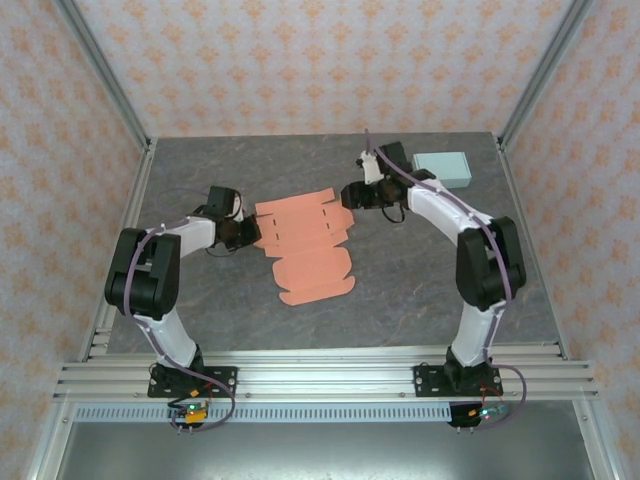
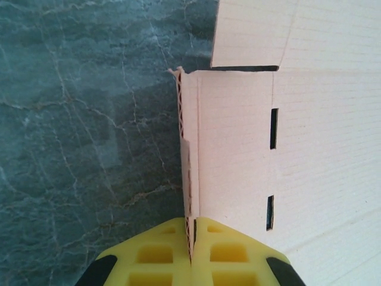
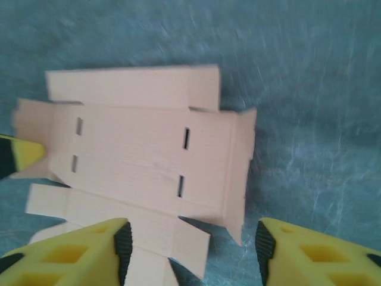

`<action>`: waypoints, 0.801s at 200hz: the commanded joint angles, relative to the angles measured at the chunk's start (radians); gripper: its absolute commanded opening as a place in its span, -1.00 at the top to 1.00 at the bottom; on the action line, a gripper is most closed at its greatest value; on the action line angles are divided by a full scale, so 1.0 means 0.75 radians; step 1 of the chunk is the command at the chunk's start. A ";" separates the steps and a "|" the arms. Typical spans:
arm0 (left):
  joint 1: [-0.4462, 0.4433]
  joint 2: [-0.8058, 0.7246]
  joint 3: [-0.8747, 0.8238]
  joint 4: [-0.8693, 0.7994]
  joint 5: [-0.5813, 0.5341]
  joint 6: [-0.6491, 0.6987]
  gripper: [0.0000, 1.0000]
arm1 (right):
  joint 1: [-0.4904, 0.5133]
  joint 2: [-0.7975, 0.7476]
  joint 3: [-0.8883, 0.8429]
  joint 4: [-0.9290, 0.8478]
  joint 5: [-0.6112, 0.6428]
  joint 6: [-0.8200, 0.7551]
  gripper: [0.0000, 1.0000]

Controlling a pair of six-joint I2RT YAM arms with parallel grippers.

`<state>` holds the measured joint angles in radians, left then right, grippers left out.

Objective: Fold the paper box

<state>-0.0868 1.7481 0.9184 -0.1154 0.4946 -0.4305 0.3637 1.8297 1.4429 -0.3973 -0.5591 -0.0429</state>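
the left hand (image 2: pixel 191 255) is pinched tight on a side flap of the flat paper box (image 1: pixel 305 245), and the flap stands up on edge between its fingers. the right hand (image 3: pixel 190 244) hangs wide over the box's opposite end, seemingly not touching it. the box lies on the table (image 1: pixel 420 290) between both hands.

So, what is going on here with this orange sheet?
The two arms are working on a flat paper box on the grey table. The left fingers are shut on a raised flap at its left edge. The right fingers are open and hang over its right end, holding nothing. Most of the box lies flat, so the folding is hardly begun. A pale blue box sits at the far right.
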 commanded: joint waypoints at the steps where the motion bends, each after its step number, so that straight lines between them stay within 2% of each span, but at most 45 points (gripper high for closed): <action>1: -0.030 -0.108 -0.068 0.221 0.063 -0.039 1.00 | 0.000 -0.104 -0.036 0.172 -0.078 -0.083 -0.99; 16: -0.071 -0.132 -0.072 0.295 0.082 0.037 1.00 | -0.008 -0.157 -0.120 0.309 -0.006 0.073 -0.98; 29: -0.122 -0.165 -0.103 0.364 0.000 0.121 1.00 | -0.033 -0.179 -0.129 0.339 0.147 0.295 -0.98; 38: -0.152 -0.184 -0.137 0.450 -0.032 0.152 1.00 | -0.056 -0.183 -0.089 0.260 0.266 0.542 -0.98; 45: -0.173 -0.195 -0.166 0.524 -0.047 0.163 1.00 | -0.086 -0.174 -0.030 0.139 0.319 0.809 -0.98; 52: -0.190 -0.201 -0.194 0.597 -0.078 0.151 1.00 | -0.117 -0.146 0.005 0.131 0.219 1.007 -0.98; 60: -0.206 -0.207 -0.225 0.684 -0.104 0.136 1.00 | -0.138 -0.101 0.022 0.230 -0.043 1.200 -0.99; 66: -0.216 -0.211 -0.243 0.738 -0.121 0.130 1.00 | -0.133 -0.064 0.040 0.303 -0.162 1.345 -0.99; 73: -0.228 -0.220 -0.261 0.789 -0.143 0.131 1.00 | -0.109 -0.035 0.061 0.330 -0.208 1.485 -0.99; 83: -0.254 -0.238 -0.286 0.849 -0.190 0.155 1.00 | -0.055 -0.025 0.074 0.284 -0.160 1.644 -0.99; 96: -0.298 -0.261 -0.313 0.913 -0.252 0.237 1.00 | 0.022 -0.036 0.071 0.245 -0.038 1.742 -0.99; 113: -0.336 -0.264 -0.324 0.950 -0.290 0.328 1.00 | 0.089 -0.012 0.128 0.175 0.039 1.853 -0.99; 136: -0.343 -0.261 -0.330 0.977 -0.280 0.352 1.00 | 0.102 0.099 0.267 0.009 0.031 1.982 -0.96; 160: -0.359 -0.264 -0.327 0.969 -0.302 0.392 0.96 | 0.107 0.238 0.476 -0.315 0.018 1.960 -0.88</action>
<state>-0.3473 1.5787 0.6834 0.5446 0.3172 -0.2047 0.4641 1.9270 1.6775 -0.3832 -0.5663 1.3361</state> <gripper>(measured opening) 0.048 0.948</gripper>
